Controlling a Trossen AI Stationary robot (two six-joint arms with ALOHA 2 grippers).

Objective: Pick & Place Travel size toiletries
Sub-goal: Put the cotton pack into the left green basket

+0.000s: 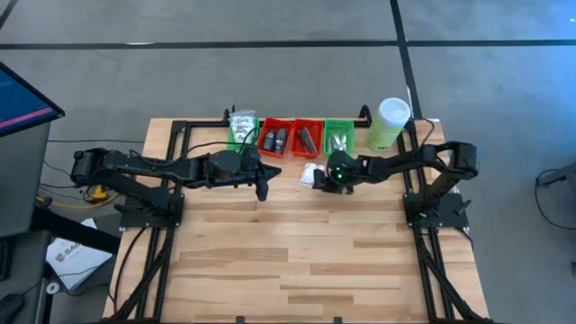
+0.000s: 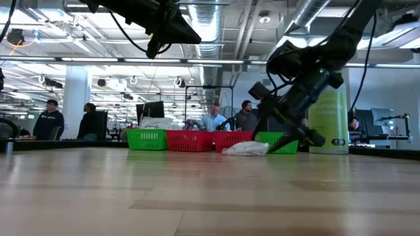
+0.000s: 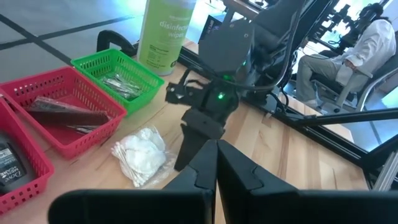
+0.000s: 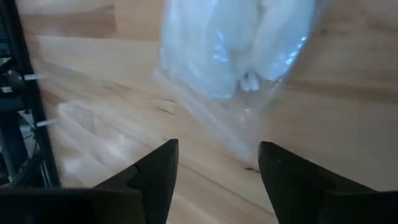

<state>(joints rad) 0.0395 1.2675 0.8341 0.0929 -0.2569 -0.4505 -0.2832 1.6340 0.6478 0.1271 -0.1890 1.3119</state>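
A white soft packet in clear wrap (image 1: pixel 310 174) (image 2: pixel 246 149) (image 3: pixel 140 155) (image 4: pixel 236 43) lies flat on the wood in front of the trays. My right gripper (image 1: pixel 324 177) (image 2: pixel 287 139) (image 4: pixel 216 152) is open and slants down toward the table just right of the packet. Its fingertips stand a little short of the wrap's edge and touch nothing. My left gripper (image 1: pixel 264 177) (image 2: pixel 157 46) (image 3: pixel 216 168) is shut and empty, raised above the table to the packet's left. More white packets fill the left green tray (image 1: pixel 241 129). Black pieces lie in a red tray (image 1: pixel 276 137), dark bars in the other red tray (image 1: pixel 308 137), and silvery tubes in the right green tray (image 1: pixel 338 137).
The row of trays (image 2: pixel 190 139) stands along the far edge, and the tall pale green canister (image 1: pixel 389 123) (image 2: pixel 331 121) is at its right end. Bare wood stretches across the near half of the table (image 1: pixel 297 261). People sit in the room beyond (image 2: pixel 213 119).
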